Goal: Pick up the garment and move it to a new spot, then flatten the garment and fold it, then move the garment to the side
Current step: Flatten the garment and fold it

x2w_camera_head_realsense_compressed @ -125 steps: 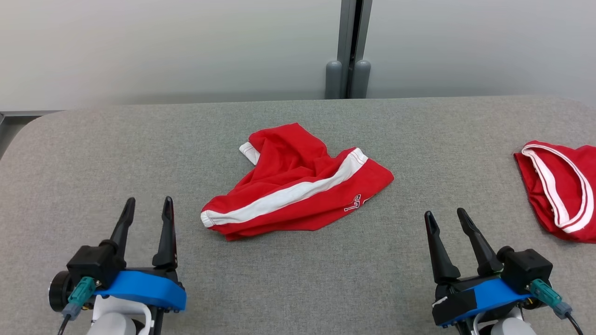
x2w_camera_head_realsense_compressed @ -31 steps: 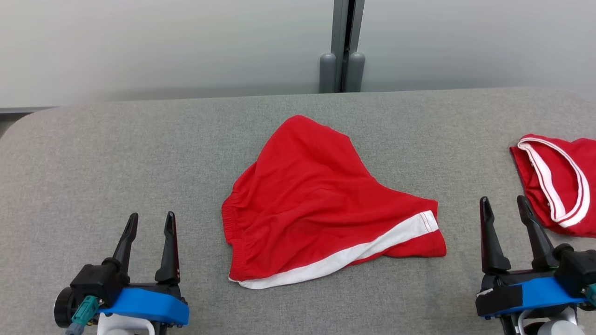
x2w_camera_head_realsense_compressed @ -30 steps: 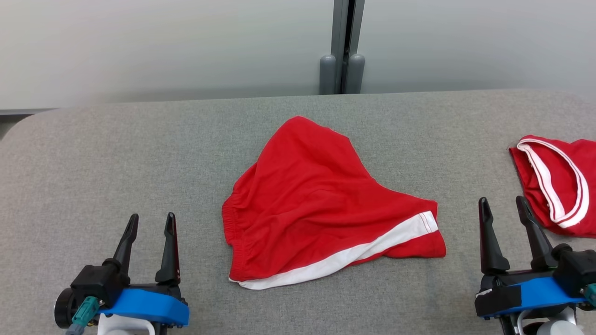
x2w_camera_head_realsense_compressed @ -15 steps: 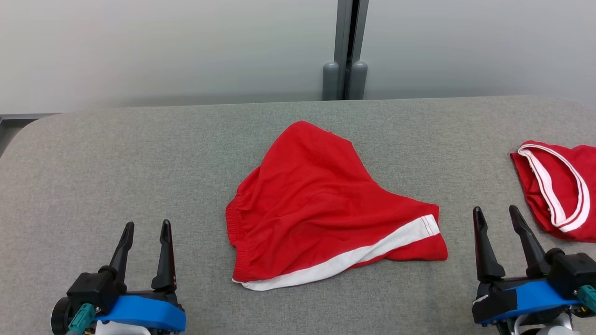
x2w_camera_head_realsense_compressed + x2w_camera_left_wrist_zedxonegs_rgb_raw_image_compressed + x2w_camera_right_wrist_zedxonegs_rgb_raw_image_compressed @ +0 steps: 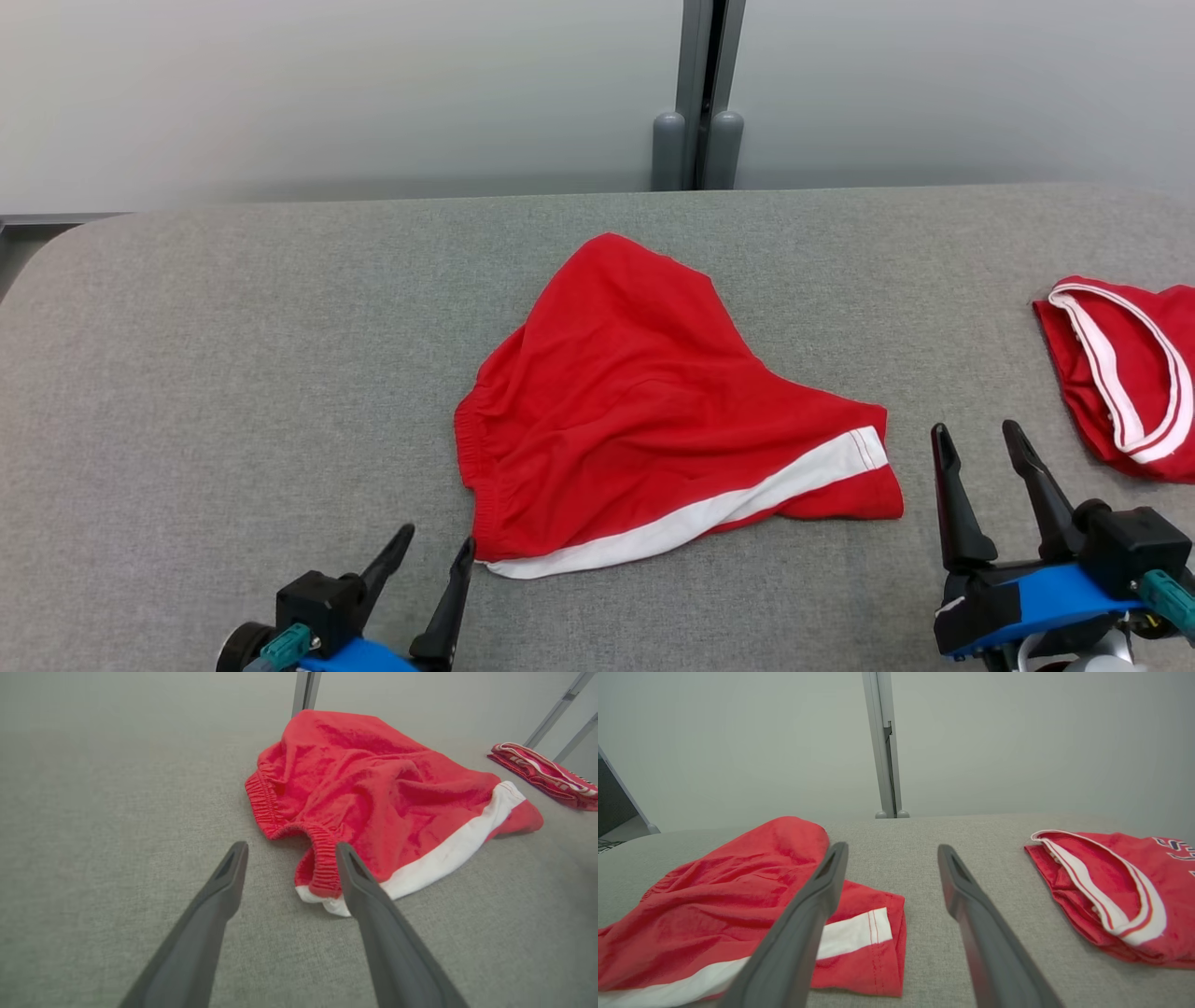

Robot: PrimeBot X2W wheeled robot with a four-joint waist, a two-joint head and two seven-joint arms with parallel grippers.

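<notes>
Looks down on a grey table (image 5: 233, 373) with red shorts (image 5: 644, 411) crumpled at its middle, white stripe along the near edge, and a second red garment (image 5: 1120, 373) well apart at the right edge. Holds the left gripper (image 5: 437, 536) spread and empty, one fingertip just beside the shorts' near-left waistband corner. Holds the right gripper (image 5: 975, 427) spread and empty, between the two garments.

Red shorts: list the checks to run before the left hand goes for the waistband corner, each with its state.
1. Left hand open: ok.
2. Waistband corner just ahead of its fingers: ok.
3. Fingers touching the cloth: cannot tell.
4. Right hand open, off the cloth: ok.
5. Red shorts flat on the table: not ok, rumpled.
6. Other red garment apart from the shorts: ok.
</notes>
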